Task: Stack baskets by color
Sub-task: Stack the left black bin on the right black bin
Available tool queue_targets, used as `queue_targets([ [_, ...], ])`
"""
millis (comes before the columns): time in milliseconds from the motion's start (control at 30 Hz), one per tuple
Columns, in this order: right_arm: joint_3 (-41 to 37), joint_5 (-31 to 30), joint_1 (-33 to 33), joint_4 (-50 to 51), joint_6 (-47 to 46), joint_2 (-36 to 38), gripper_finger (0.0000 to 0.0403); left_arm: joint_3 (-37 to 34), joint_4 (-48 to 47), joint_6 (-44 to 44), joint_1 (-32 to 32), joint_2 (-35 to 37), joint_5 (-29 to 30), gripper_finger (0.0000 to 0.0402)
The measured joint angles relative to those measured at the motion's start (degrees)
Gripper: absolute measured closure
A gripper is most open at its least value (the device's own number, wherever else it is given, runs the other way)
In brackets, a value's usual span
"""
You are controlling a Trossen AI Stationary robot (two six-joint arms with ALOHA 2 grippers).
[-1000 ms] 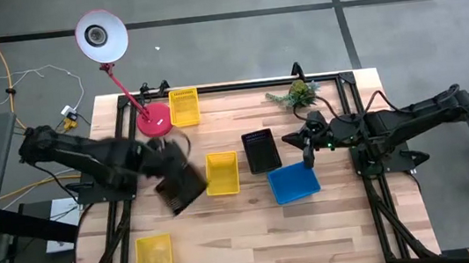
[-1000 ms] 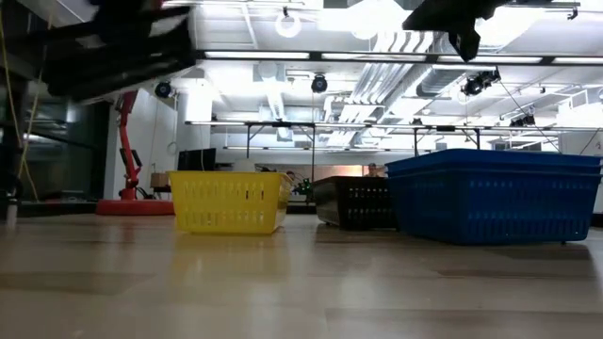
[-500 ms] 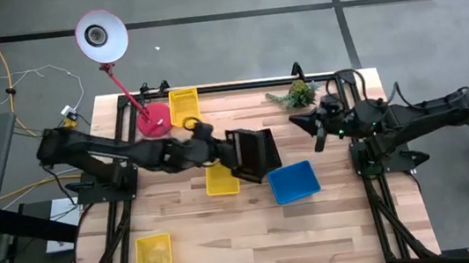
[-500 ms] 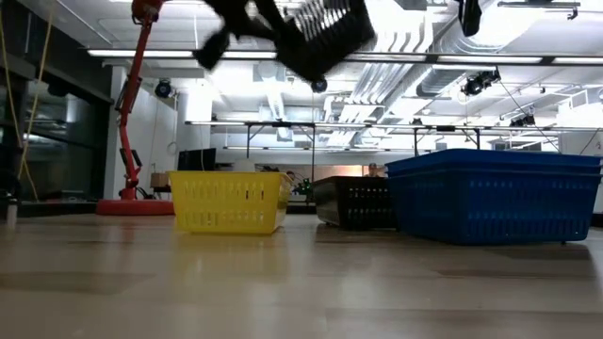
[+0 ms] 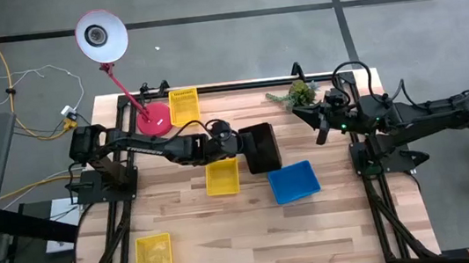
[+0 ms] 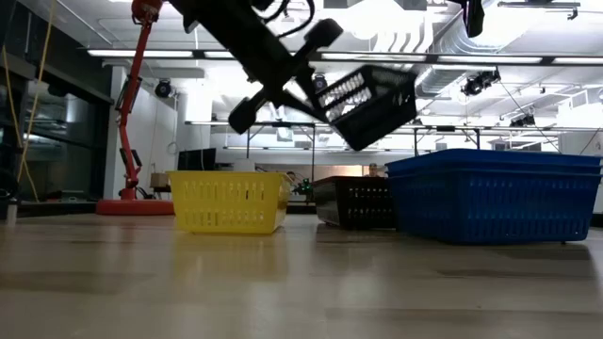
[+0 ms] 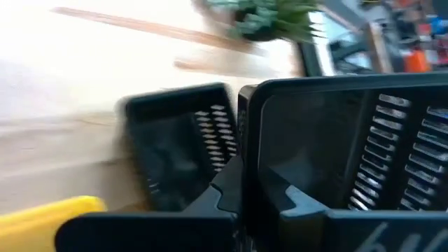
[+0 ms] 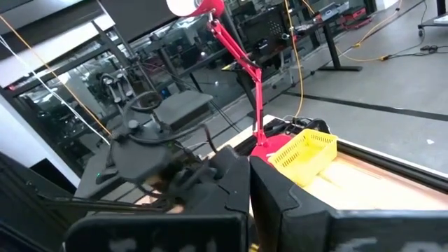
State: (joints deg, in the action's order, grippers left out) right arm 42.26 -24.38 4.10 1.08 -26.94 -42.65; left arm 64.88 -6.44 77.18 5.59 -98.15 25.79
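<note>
Black basket (image 5: 260,146) is in the left end effector (image 5: 238,143), clamped by its rim and carried tilted above the table (image 5: 351,224); low view shows it clear of the surface, mesh side angled down (image 6: 369,97). From above it sits over the second black basket, which is mostly hidden there; the left wrist view shows that one (image 7: 178,150) lying on the table below and just beyond the held one (image 7: 350,140). Low view has it (image 6: 353,202) on the wood between a yellow basket (image 6: 229,201) and the blue basket (image 6: 490,196).

Other baskets, high view: yellow one (image 5: 222,175) just beside the left arm, blue basket (image 5: 293,181) near it at centre, yellow basket (image 5: 184,106) at the far edge next to the red lamp base (image 5: 153,120), yellow basket (image 5: 153,258) at the near left corner.

Right end effector (image 5: 317,122) is fully closed on nothing, raised by the small plant (image 5: 298,94) at the far right.
</note>
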Motion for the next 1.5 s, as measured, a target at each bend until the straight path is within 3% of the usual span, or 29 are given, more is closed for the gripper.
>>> queue_targets([
  [267, 0.0, 0.2, 0.0, 1.7, 0.0, 0.0, 0.0403, 0.0, -10.4, 0.3, 1.0, 0.0, -1.0, 0.0401],
  [1133, 0.0, 0.1, 0.0, 3.0, 0.0, -0.1, 0.0403, 0.0, -4.8, 5.2, 0.9, -0.1, 0.6, 0.0401],
  [1367, 0.0, -0.4, 0.0, 3.1, 0.0, -0.2, 0.0403, 0.0, -2.2, 8.0, 0.4, -4.7, -4.1, 0.0401],
  [1500, 0.0, -0.5, 0.0, 3.5, -1.2, -0.2, 0.0403, -0.1, -2.9, 9.7, 0.1, -5.4, -1.9, 0.0401],
])
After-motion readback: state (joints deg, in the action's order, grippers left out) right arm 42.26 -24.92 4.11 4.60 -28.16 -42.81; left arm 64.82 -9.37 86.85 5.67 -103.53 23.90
